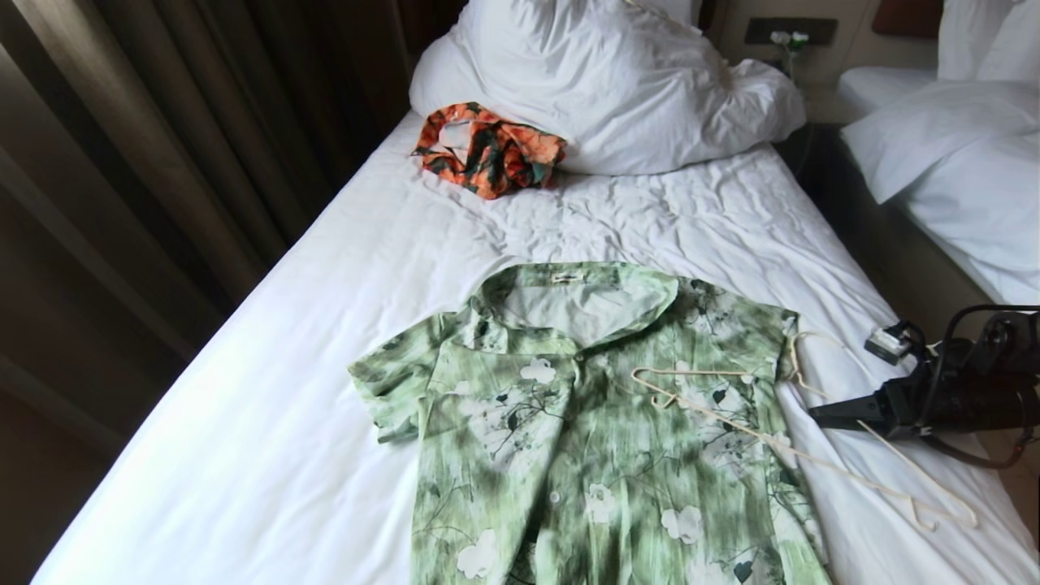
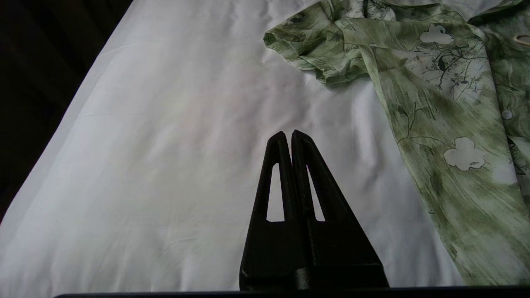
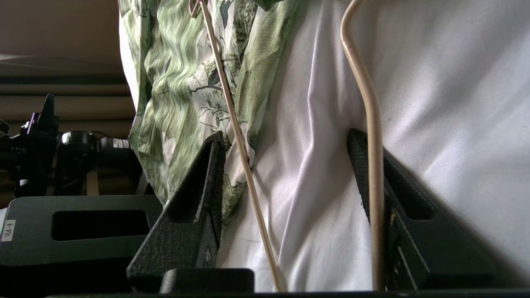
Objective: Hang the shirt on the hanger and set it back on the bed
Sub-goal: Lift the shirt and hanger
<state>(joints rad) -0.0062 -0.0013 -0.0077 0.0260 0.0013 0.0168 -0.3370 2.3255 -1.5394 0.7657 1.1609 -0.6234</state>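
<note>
- The right gripper (image 3: 285, 174) lay low on the bed (image 1: 268, 422) beside the shirt (image 1: 585, 439), jaws apart, straddling two rods of the hanger (image 3: 372, 136) without pinching either
- The hanger, partly on the shirt, looked light, stiff and slippery; one rod seemed the best hold
- The shirt's soft hem beside it could get caught
- The left gripper (image 2: 288, 138) hovered shut off the shirt's far sleeve; an orange garment (image 1: 487, 148) sat near the pillow (image 1: 617, 81)

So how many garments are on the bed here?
2: the green floral shirt spread flat on the near part of the bed, and a crumpled orange-and-green garment beside the duvet. Others may be hidden.
</note>
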